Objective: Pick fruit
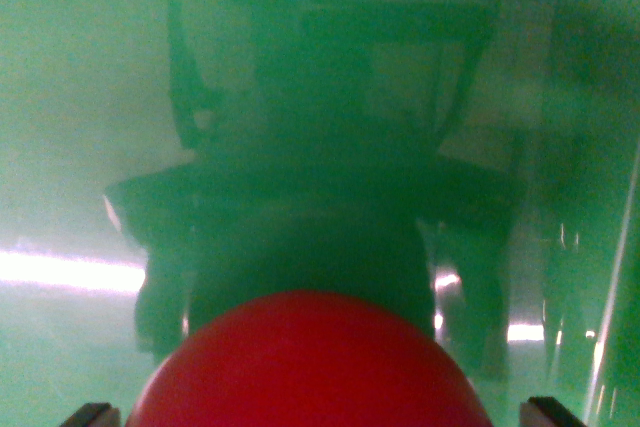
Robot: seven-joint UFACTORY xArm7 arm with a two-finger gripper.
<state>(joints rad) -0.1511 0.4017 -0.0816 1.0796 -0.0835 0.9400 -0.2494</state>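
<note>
Glossy green surface filling the frame with dark reflection at centre, red round fruit at bottom centre cut by lower edge, gripper fingertips apart in both bottom corners, flanking the fruit, contact indeterminate.
</note>
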